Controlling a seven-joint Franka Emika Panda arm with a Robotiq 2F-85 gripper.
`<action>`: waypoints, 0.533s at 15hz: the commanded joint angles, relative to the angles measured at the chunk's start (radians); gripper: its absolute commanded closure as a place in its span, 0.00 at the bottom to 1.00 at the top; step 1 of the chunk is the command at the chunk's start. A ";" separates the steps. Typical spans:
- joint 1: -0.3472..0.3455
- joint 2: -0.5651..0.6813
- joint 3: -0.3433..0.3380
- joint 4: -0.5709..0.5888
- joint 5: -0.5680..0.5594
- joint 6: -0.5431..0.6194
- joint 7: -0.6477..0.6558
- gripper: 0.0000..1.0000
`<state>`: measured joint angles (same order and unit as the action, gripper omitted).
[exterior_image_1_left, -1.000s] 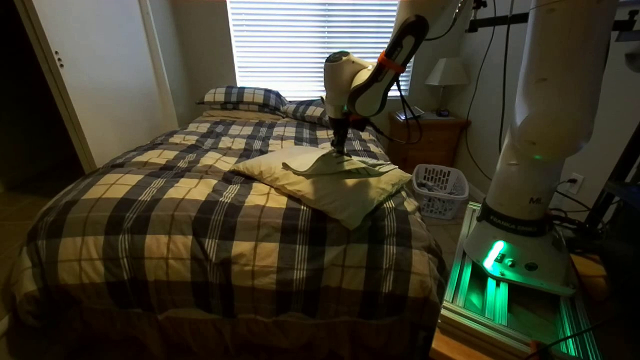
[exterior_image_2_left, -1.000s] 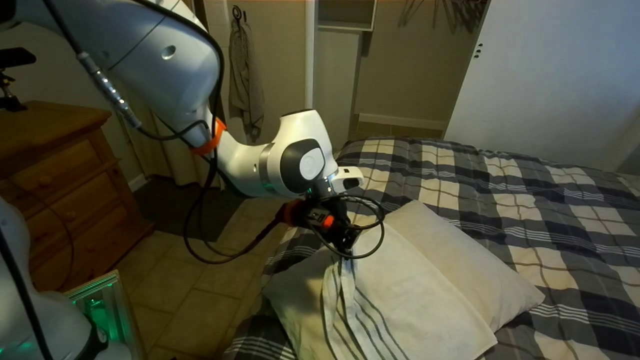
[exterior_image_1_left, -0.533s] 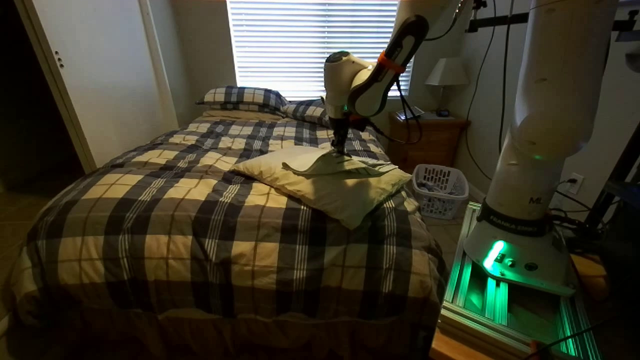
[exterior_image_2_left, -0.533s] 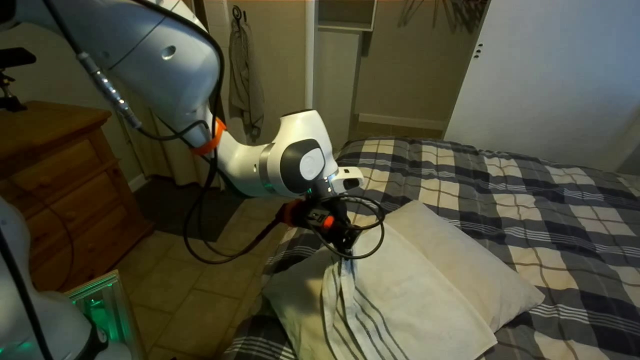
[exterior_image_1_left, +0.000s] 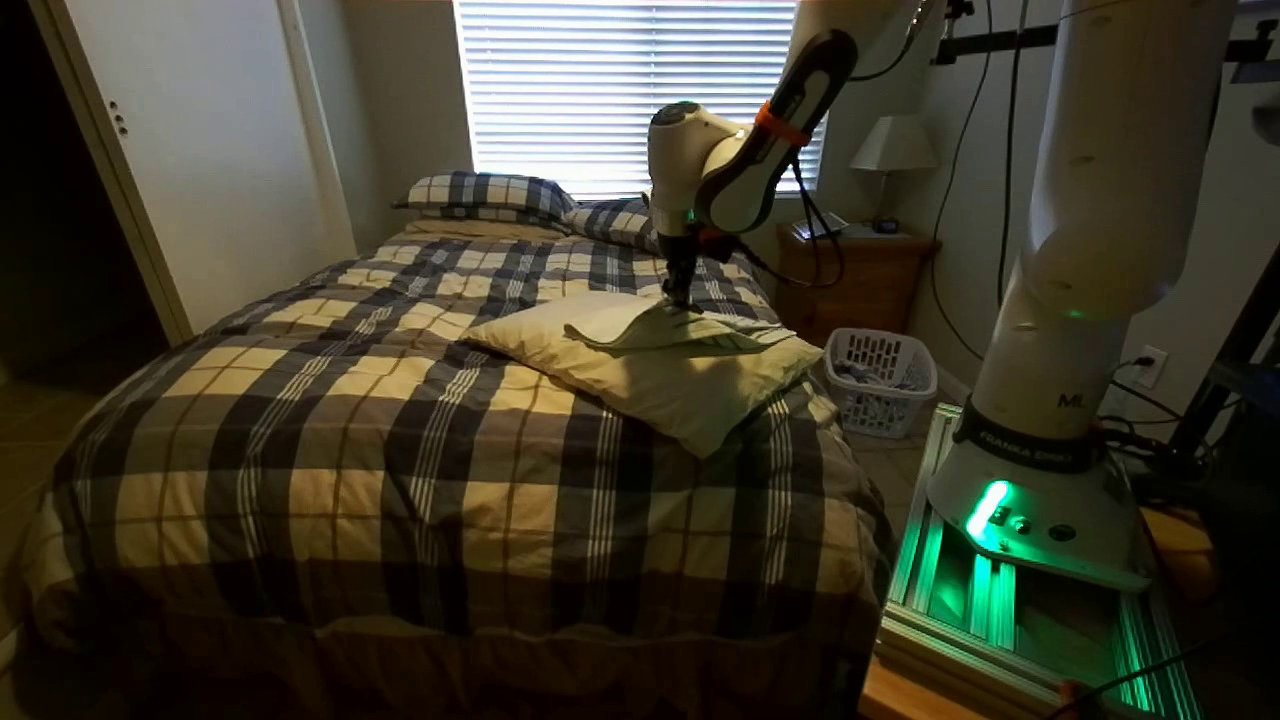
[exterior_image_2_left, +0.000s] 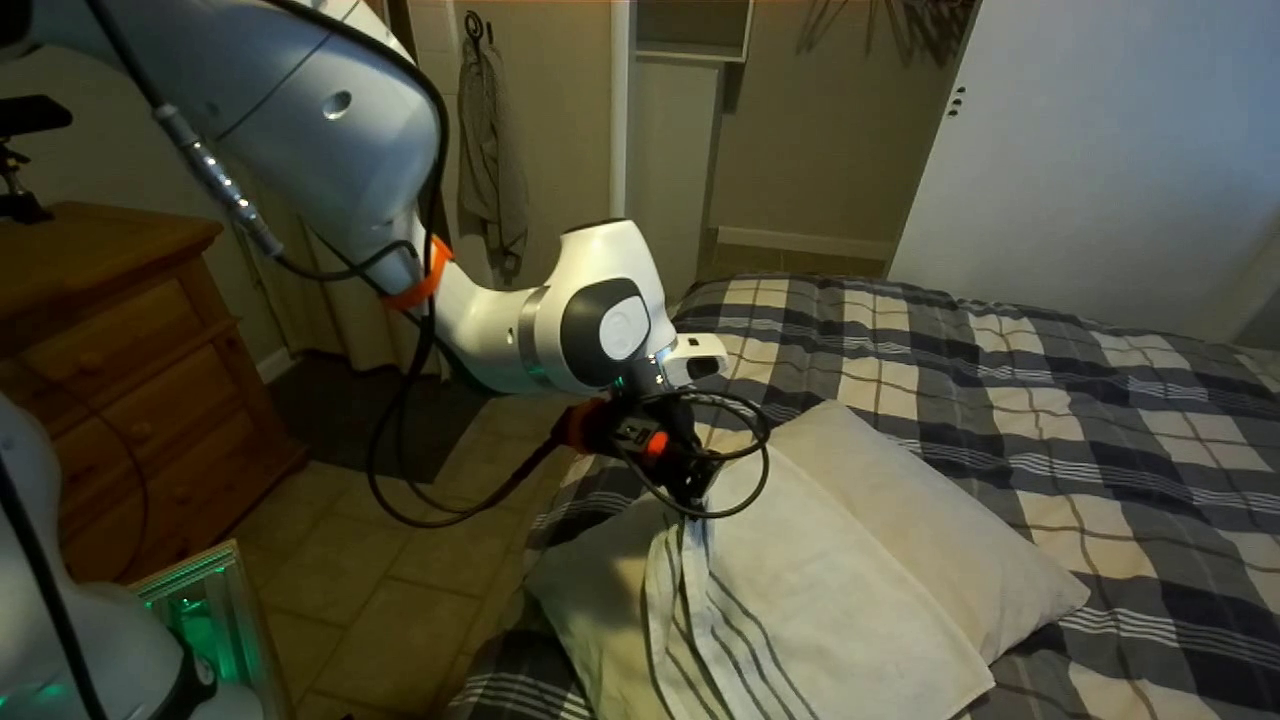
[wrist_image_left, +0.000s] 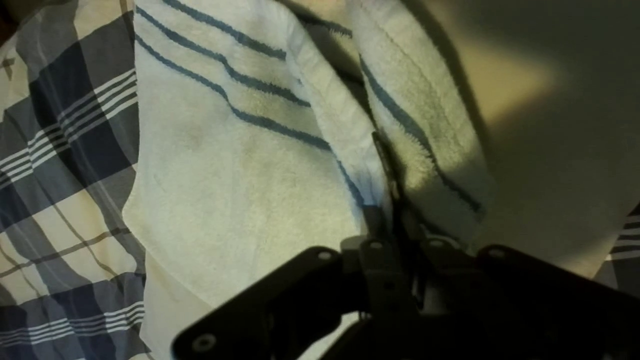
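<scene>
Gripper (wrist_image_left: 384, 202): pointed down, its fingers (wrist_image_left: 374, 220) nearly together, pinching a gathered ridge of the towel (wrist_image_left: 235, 190).
Towel: white with blue-grey stripes; it lay across the middle of the pillow (exterior_image_2_left: 920, 520), whose corners showed past it in both exterior views, and rose to a peak at the fingertips.
Loose flap (wrist_image_left: 425, 90): another striped part of it, curled just beside the fingers; whether it was caught too could not be told.
Pillow: lay near the edge of the bed (exterior_image_1_left: 350, 480) closest to the robot base (exterior_image_1_left: 1045, 520).
Good handling: a firm squeeze on towel cloth alone seemed best, with the pillow's cover kept out of the bite; so narrow a ridge could have slipped under a jerk, so slow, even motion looked right.
Laundry basket (exterior_image_1_left: 890, 400): white and slotted, beside that same edge of the bed, with crumpled pale cloth (exterior_image_1_left: 872, 376) inside.
Dresser (exterior_image_2_left: 150, 370): stood apart from the bed, drawers closed, so their contents were hidden.
</scene>
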<state>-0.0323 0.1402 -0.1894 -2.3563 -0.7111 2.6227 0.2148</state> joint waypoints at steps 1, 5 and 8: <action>-0.015 -0.007 0.017 -0.002 0.016 -0.012 -0.008 0.95; -0.014 -0.010 0.018 -0.004 0.015 -0.006 -0.004 0.52; -0.014 -0.008 0.015 -0.001 0.004 -0.005 0.003 0.84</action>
<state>-0.0324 0.1402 -0.1875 -2.3557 -0.7111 2.6227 0.2149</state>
